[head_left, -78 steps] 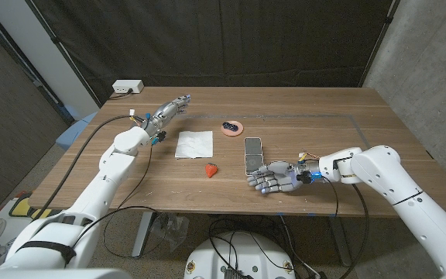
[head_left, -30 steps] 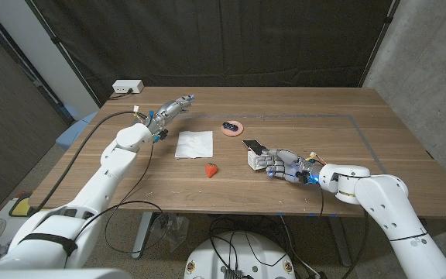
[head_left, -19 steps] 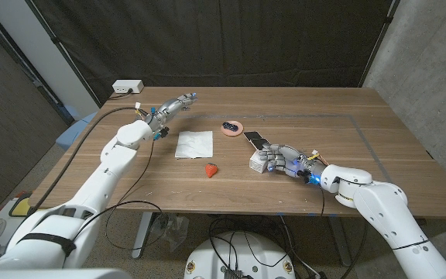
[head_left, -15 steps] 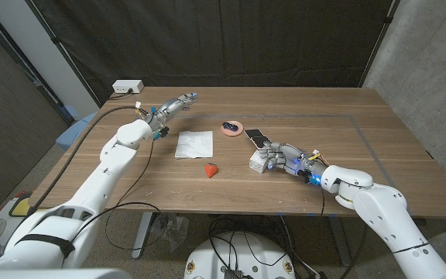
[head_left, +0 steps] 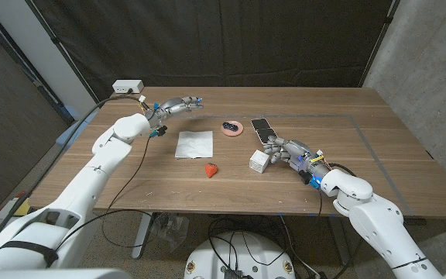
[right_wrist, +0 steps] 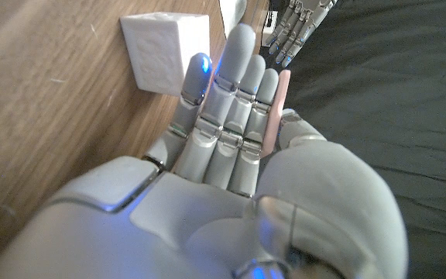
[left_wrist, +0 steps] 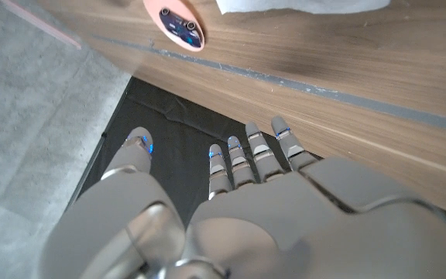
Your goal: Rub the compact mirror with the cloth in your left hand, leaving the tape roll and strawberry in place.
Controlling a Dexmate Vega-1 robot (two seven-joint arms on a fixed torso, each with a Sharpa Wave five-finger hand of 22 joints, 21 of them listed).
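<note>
Above the table, right hand (head_left: 283,149) now holding compact mirror (head_left: 262,129) raised, left hand (head_left: 178,104) open, cloth (head_left: 194,144) unmoved.

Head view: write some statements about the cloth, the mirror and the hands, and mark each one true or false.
1. The cloth lies spread on the table, in no hand. True.
2. The left hand grips the cloth. False: it holds nothing, its fingers apart, beyond the cloth toward the table's far side.
3. The strawberry sits nearer the robot than the cloth. True.
4. The tape roll rests on top of the strawberry. False: the two lie apart on the table.
5. The right hand is well clear of the compact mirror. False: it holds the mirror.
</note>
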